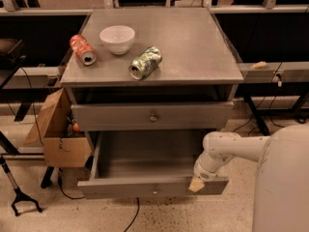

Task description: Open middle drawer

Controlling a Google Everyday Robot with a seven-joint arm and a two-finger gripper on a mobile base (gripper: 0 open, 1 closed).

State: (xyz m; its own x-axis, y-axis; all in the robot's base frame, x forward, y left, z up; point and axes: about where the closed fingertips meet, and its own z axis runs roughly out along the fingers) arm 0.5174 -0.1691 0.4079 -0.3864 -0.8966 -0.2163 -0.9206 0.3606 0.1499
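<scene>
Grey cabinet top (pixel 193 42): red can (pixel 82 49), green can (pixel 145 63), labels unreadable. I log middle drawer (pixel 145 158) out, gripper (pixel 196 184) at its front right corner; its grip I cannot tell.

The cabinet top (pixel 193 47) carries two cans, one red can (pixel 82 49) at 10 o'clock and one green can (pixel 145 62) at 12 o'clock, and one white bowl (pixel 117 38) at 11 o'clock. Two drawers are visible: one closed drawer (pixel 111 116) and one middle drawer (pixel 120 188), pulled out. One cardboard box (pixel 58 139) stands at 8 o'clock. One gripper (pixel 197 183) is at 5 o'clock, at the middle drawer's front
</scene>
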